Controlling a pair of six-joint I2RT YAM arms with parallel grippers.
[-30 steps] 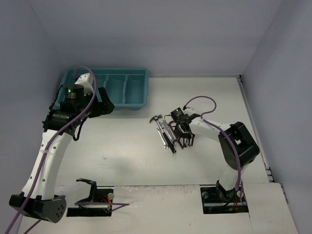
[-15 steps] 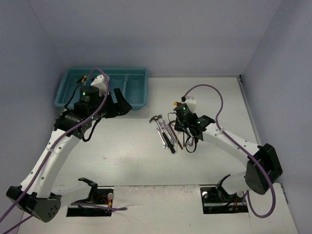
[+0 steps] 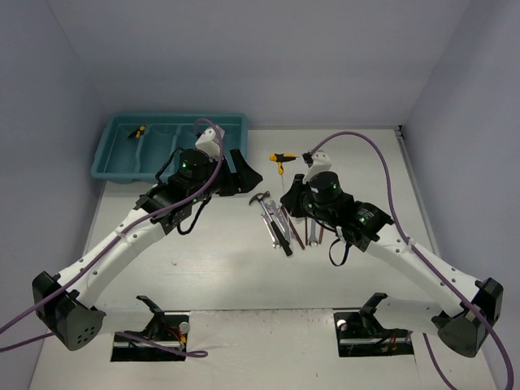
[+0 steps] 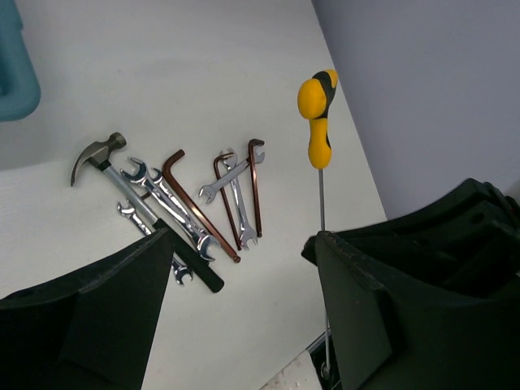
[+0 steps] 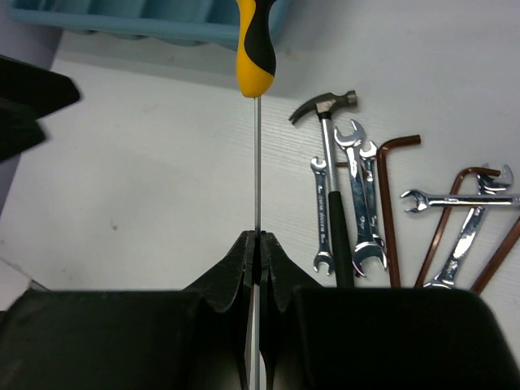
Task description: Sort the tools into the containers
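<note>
tray (image 3: 223,134) | 1 yellow-black piece (image 3: 139,131) (leftmost compartment) | right tool (image 5: 257,237) clamps screwdriver (image 5: 257,41) | left tool (image 4: 241,244) released

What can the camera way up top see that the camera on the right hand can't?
Only the top camera sees the whole left arm and right arm, plus a little yellow-and-black tool lying in the left end of the teal tray. Only the right wrist camera shows, up close, its fingers pinched shut on the thin metal shaft of the screwdriver. Both see the screwdriver's handle, the hammer, the silver wrenches, the red keys and some of the tray.
</note>
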